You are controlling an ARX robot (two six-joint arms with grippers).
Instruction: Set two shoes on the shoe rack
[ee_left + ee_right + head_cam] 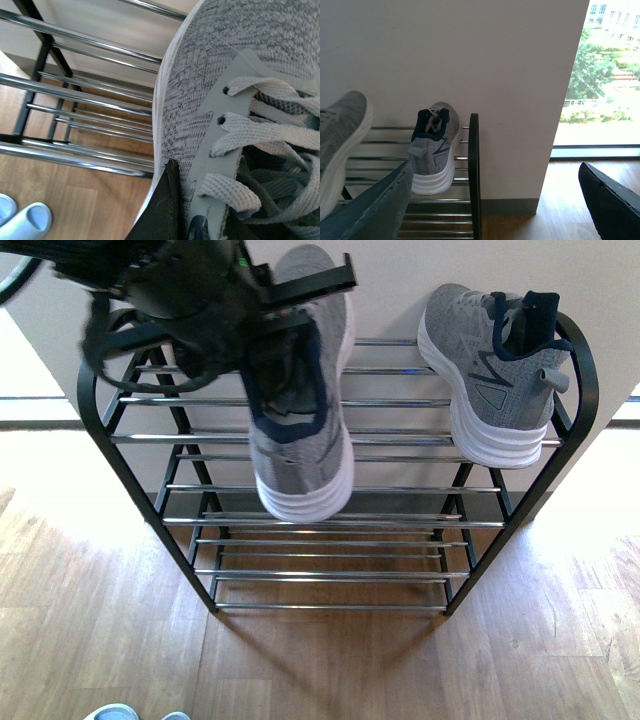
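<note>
Front view: the left gripper (298, 306) clamps a grey sneaker (300, 445) across its laced upper, above the top bars of the shoe rack (586, 375). To its right, the other sneaker (488, 380) already sits there. The right gripper (495, 200) gapes empty. Seemingly the second placement; next calls for lowering, then release.

Home entryway: shoe rack (420, 489) on wood floor (100, 640) (big window (605, 75))

My left gripper (298, 305) held a grey, white-soled sneaker (300, 450) above the black chrome-barred rack (330, 490). Its mate (490, 370) rested on the top tier, ahead of my right gripper (495, 167).
</note>
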